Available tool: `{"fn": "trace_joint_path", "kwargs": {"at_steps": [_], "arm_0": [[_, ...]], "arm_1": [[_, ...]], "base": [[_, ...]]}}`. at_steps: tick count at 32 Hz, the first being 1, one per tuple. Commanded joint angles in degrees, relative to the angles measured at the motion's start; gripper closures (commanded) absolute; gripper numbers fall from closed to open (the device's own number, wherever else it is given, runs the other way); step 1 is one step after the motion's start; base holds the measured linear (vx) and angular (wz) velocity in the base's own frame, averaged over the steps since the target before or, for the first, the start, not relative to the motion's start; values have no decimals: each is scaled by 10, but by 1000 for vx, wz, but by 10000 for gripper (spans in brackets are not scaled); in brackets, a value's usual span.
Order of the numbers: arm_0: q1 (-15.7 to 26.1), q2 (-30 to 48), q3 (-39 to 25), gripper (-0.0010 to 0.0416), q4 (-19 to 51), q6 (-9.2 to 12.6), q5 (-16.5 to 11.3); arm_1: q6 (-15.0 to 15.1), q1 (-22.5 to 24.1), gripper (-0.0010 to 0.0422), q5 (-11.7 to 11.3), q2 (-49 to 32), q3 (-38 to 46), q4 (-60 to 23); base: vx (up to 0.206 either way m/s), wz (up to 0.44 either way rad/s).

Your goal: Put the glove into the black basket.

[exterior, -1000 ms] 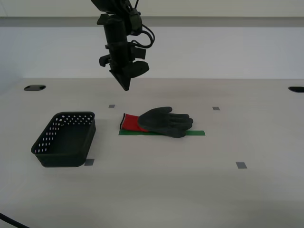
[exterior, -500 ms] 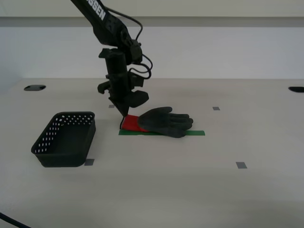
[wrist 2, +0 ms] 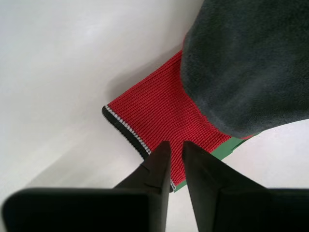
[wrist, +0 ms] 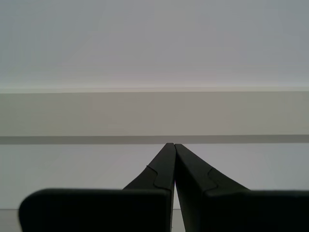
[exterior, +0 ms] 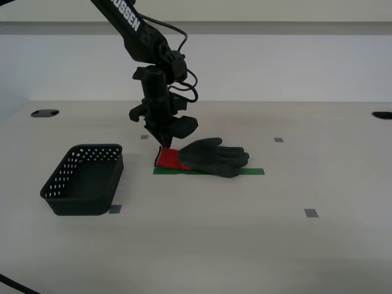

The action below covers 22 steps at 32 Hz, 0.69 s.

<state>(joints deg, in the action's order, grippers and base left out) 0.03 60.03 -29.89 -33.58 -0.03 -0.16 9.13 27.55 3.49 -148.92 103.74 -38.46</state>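
Our second gripper (wrist 2: 175,144) comes down on the red cuff end of the glove (exterior: 205,157), its jaws nearly together with only a thin gap between the tips. The tips sit over the cuff's striped edge; we cannot tell whether they already pinch the knit or only touch it. In the exterior view the same gripper (exterior: 162,144) stands almost upright at the cuff.

Our first gripper (wrist: 172,144) has its jaws pressed together on nothing and faces a plain pale wall.

The glove lies flat near the middle of the counter (exterior: 257,245), palm up, across a green tape strip (exterior: 251,171), its dark fingers pointing toward the exterior view's right. The black basket (exterior: 84,179) stands upright well apart from it, toward the counter's edge on the exterior view's left. Small grey tape squares (exterior: 311,213) dot the bare surface between and around them.
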Motion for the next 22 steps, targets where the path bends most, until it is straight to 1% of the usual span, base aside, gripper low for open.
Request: {"fn": "trace_joint_path", "kwargs": {"at_steps": [1, 2, 3, 4, 6, 8, 12, 13, 15, 16, 20, 22], "arm_0": [[0, 0, -1, 405, -2, 0, 0], [0, 0, -1, 405, -2, 0, 0], [0, 0, -1, 405, -2, 0, 0], [0, 0, 0, 405, -2, 0, 0], [0, 0, -1, 405, -2, 0, 0], [0, 0, 0, 405, -2, 0, 0], [0, 0, 0, 405, -2, 0, 0], [0, 0, -1, 405, -2, 0, 0], [0, 0, -1, 405, -2, 0, 0], [0, 0, -1, 405, -2, 0, 0], [0, 0, -1, 405, -2, 0, 0], [0, 0, -1, 405, -2, 0, 0]], "arm_1": [[-18, -2, 313, -31, 0, 0, -2], [-21, -2, 285, -55, 0, 0, -5], [-23, -3, 261, -61, 0, 0, -9], [-26, -3, 251, -61, 0, 0, -11], [-45, -4, 209, -61, 0, -6, -9], [-57, -4, 199, -61, 0, -7, -5], [-65, -6, 209, -61, 0, -7, -6], [-72, -6, 216, -60, -2, -8, -5], [-82, -6, 221, -52, -8, -6, -5], [-87, -6, 219, -40, -14, -9, -3], [-89, -5, 219, -42, -19, -7, 18], [-99, -5, 220, -42, -19, -6, 17]], "base": [[0, 0], [0, 0], [0, 0], [0, 0], [0, 0], [0, 0], [0, 0], [0, 0], [0, 0], [0, 0], [0, 0], [0, 0]]}}
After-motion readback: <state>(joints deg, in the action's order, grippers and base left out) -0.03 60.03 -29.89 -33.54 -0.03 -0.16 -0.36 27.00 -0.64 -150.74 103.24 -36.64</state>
